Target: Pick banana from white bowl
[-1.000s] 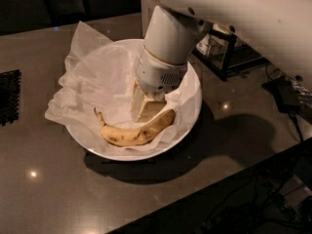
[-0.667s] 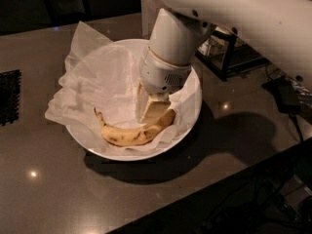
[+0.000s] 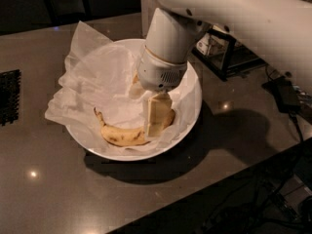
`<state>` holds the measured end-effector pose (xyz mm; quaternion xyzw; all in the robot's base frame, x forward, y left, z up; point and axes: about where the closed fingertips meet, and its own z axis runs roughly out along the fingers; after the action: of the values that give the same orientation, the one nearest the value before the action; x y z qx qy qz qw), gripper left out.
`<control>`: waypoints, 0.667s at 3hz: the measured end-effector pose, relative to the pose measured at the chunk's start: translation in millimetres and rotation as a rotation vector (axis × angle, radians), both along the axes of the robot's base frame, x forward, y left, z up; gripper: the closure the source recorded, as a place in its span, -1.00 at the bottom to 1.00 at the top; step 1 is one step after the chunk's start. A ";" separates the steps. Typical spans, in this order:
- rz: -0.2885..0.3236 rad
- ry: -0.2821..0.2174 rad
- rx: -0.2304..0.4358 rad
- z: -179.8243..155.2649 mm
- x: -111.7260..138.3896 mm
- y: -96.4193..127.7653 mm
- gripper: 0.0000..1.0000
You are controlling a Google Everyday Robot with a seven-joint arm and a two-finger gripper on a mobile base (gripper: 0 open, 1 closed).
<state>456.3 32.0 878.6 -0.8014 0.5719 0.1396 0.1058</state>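
Observation:
A speckled yellow banana [image 3: 122, 135] lies in the front part of the white bowl [image 3: 192, 108] on crinkled white tissue paper [image 3: 97, 77], its dark stem tip pointing left. My gripper [image 3: 146, 104] hangs from the white arm and reaches down into the bowl over the banana's right half. It is open. One finger [image 3: 157, 116] stands in front of the banana and hides part of it, the other finger [image 3: 136, 89] is behind it. The banana rests on the paper.
The bowl stands on a dark grey counter [image 3: 58, 194]. A black wire rack [image 3: 226, 52] with packets stands behind right of the bowl. A black grille [image 3: 9, 96] is at the left edge. The counter's front edge runs diagonally at lower right, with cables [image 3: 282, 96] nearby.
My gripper has come a little toward the front of the bowl, so the front finger now covers part of the banana. The banana has not moved.

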 end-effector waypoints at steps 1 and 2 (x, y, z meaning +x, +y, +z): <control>0.000 -0.002 0.000 0.4 0.3 0.5 -0.42; 0.000 -0.007 0.003 0.8 1.6 2.4 -0.34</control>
<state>457.9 34.4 879.4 -0.8016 0.5715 0.1376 0.1089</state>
